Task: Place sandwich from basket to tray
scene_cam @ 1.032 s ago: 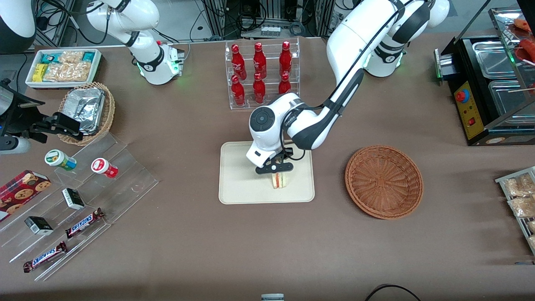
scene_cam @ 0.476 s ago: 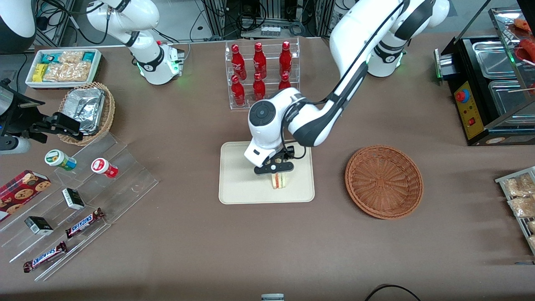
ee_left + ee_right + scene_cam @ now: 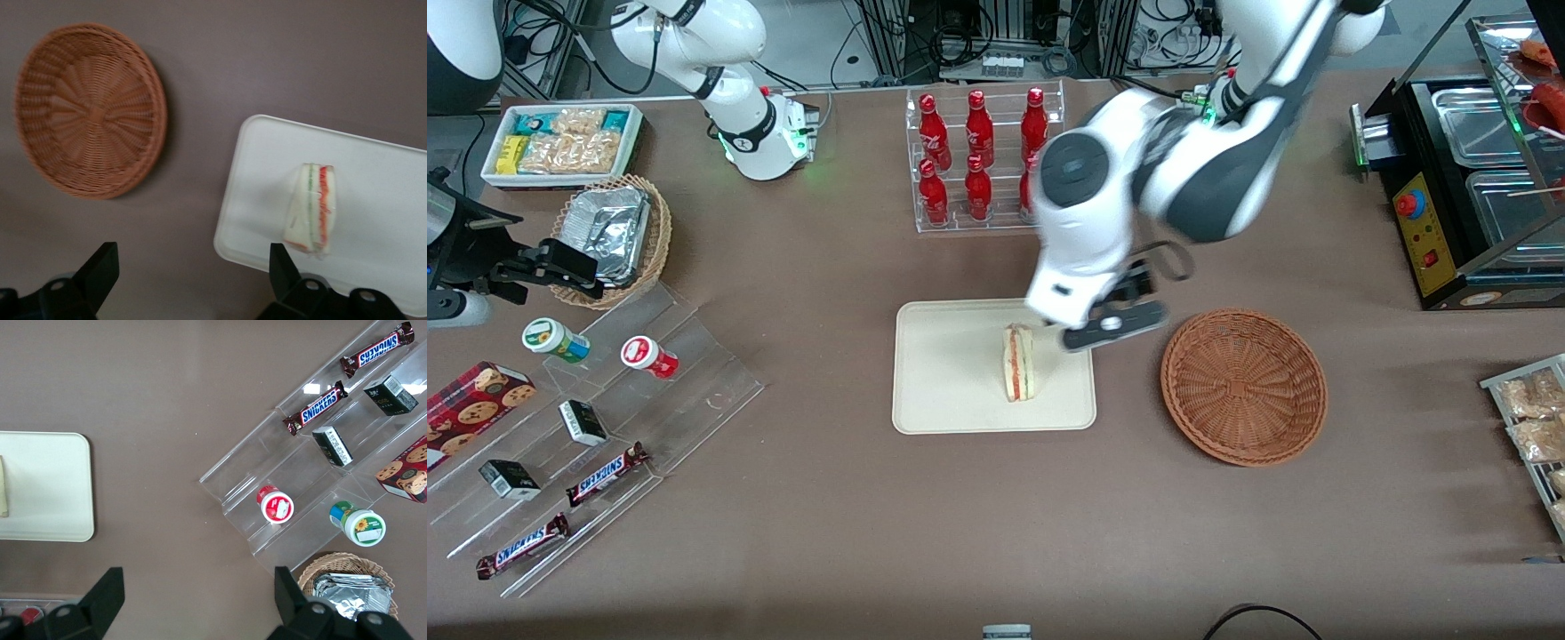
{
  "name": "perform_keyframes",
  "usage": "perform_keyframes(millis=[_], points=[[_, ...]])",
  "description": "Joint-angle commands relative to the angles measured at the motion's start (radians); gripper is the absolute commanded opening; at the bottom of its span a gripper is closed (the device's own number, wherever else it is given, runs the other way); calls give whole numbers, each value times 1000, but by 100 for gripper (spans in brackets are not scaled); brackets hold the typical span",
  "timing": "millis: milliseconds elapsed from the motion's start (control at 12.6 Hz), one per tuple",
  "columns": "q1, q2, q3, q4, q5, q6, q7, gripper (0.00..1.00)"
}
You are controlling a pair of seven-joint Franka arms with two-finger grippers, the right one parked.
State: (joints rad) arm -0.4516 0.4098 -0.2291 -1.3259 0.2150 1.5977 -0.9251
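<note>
The front view looks steeply down from high up and takes in the whole counter, arm bases along the frame's upper edge. Near its centre the hand hangs over the tray rim nearest the basket. The left wrist view faces straight down from much closer, its fingers spread wide, sharing tray and basket with the front view. The right wrist view also faces down, sharing the tray and the clear stepped stand.
</note>
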Motion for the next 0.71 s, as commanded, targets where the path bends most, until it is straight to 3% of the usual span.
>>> perform_keyframes(millis=[0, 317, 635], points=[[91, -103, -4, -41, -55, -80, 131, 99], [200, -180, -3, -44, -118, -171, 337, 99], [313, -213, -3, -50, -126, -225, 521, 99]])
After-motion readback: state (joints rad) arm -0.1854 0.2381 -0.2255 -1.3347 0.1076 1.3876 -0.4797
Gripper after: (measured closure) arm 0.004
